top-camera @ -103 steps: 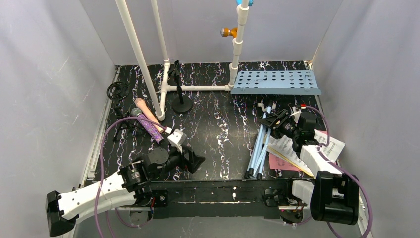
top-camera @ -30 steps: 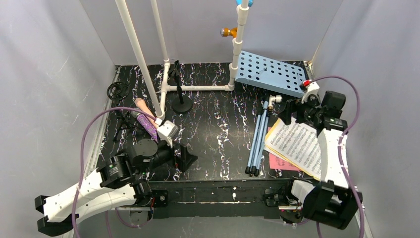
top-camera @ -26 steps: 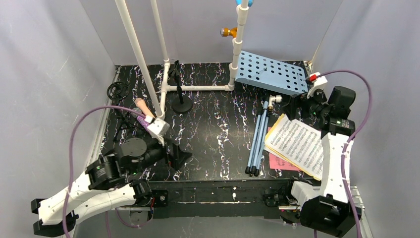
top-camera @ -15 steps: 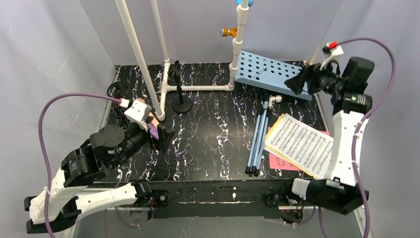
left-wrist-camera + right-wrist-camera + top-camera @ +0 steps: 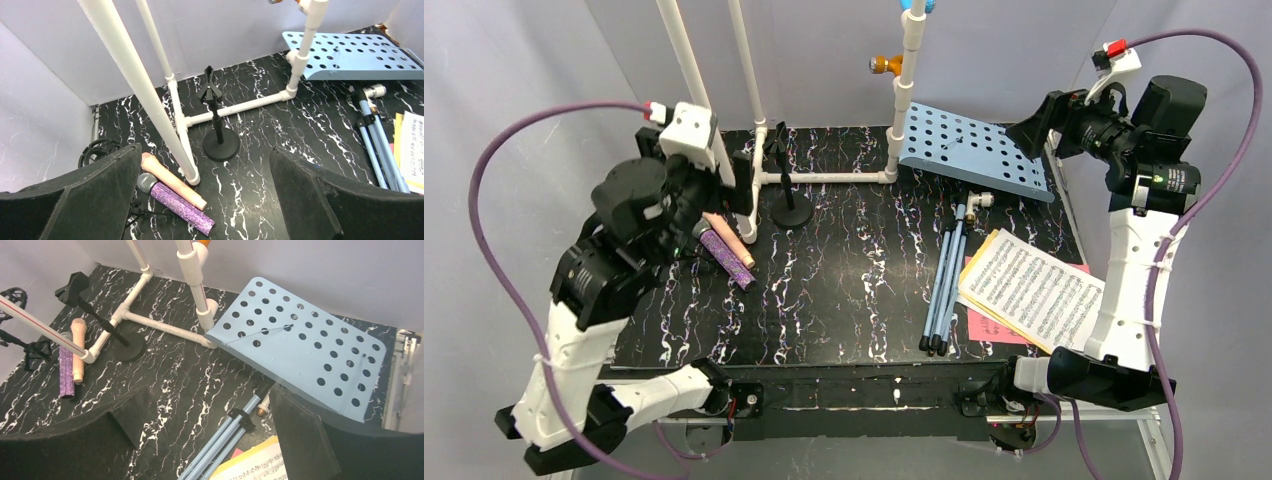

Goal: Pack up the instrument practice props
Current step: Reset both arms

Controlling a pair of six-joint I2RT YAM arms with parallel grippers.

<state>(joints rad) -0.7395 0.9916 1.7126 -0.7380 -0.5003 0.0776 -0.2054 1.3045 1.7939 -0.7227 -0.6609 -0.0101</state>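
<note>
The pink microphone and the glittery purple microphone lie side by side at the left; both show in the left wrist view. The round-base mic mount stands behind them. A black tripod mount sits at the far left. The light-blue music rack leans tilted at the back right. The sheet-music pages lie at the right over a pink page. My left gripper is open and empty, high above the microphones. My right gripper is open and empty, high over the rack.
The white pipe frame stands at the back, with one long pipe slanting up past my left gripper. Folded light-blue stand legs lie right of centre beside the pages. Grey walls close in on three sides.
Both arms rose from low to high up. The left swung back over the microphones, the right back over the rack. The rack went from flat to tilted.
</note>
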